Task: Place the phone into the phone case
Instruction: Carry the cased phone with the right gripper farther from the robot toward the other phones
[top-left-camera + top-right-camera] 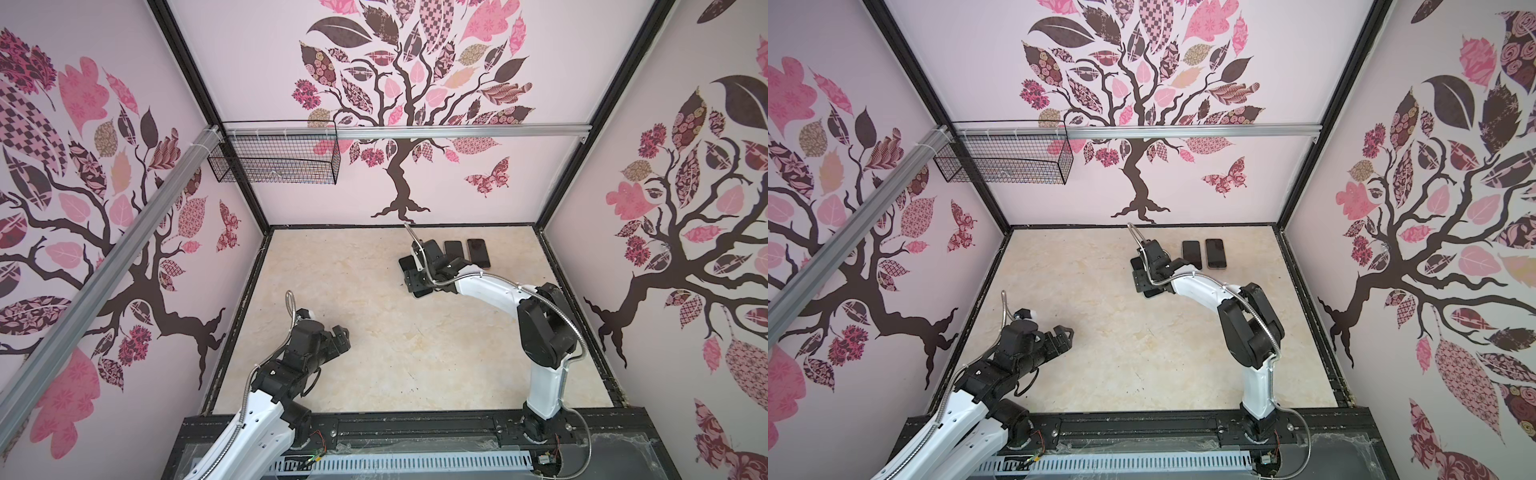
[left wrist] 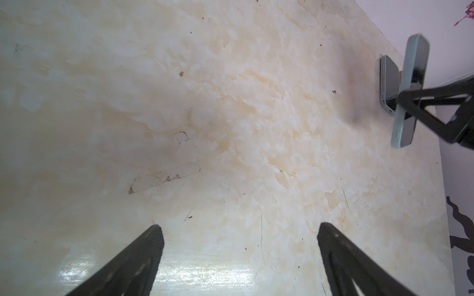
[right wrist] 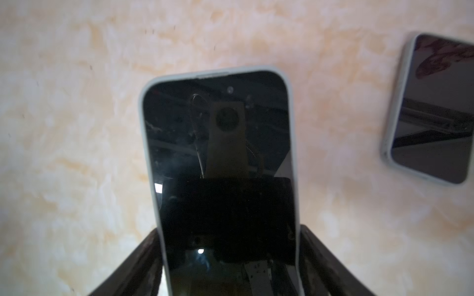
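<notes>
My right gripper is shut on the long sides of a phone with a black screen. A pale grey rim, which looks like the phone case, runs round that screen. The left wrist view shows this phone held above the tabletop and tilted. In both top views the right gripper is at the back of the table, and it hides most of the phone. My left gripper is open and empty over bare table at the front left.
Two more dark phones lie side by side on the marble table, right of the right gripper. One phone also has a pale rim. A wire basket hangs on the back wall's rail.
</notes>
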Robot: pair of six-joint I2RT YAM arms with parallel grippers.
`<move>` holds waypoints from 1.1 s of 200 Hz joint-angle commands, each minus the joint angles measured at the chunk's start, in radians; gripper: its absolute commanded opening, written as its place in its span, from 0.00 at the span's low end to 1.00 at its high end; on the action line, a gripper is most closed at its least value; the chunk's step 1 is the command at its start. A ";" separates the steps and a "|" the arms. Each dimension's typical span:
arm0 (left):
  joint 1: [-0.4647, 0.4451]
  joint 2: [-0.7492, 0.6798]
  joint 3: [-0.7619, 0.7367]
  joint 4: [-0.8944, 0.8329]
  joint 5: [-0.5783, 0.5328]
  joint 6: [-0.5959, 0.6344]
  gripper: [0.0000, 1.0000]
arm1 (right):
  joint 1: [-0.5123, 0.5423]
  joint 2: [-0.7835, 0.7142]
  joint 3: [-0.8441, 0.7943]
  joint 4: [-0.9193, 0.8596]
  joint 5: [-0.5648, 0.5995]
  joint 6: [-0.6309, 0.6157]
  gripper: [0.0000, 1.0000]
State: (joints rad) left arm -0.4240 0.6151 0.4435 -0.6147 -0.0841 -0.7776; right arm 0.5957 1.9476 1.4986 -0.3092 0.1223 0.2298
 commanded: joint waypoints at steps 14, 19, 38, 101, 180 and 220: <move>0.006 0.015 0.040 0.015 0.026 0.033 0.97 | -0.056 0.144 0.155 -0.006 0.084 0.047 0.25; 0.006 0.019 0.043 0.015 0.027 0.036 0.97 | -0.066 0.161 0.178 -0.014 0.083 0.052 0.25; 0.005 0.032 0.061 0.002 0.031 0.045 0.97 | -0.101 0.220 0.259 -0.032 0.077 0.070 0.25; 0.006 0.049 0.086 -0.011 0.064 0.060 0.97 | -0.192 0.404 0.494 -0.081 0.027 0.086 0.25; 0.006 0.056 0.105 -0.032 0.084 0.066 0.97 | -0.218 0.513 0.590 -0.100 -0.014 0.093 0.26; 0.006 0.057 0.113 -0.054 0.058 0.056 0.97 | -0.221 0.557 0.589 -0.105 -0.015 0.098 0.28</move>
State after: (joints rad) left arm -0.4232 0.6773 0.5037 -0.6502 -0.0071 -0.7303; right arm 0.3744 2.4607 2.0483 -0.4179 0.1150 0.3149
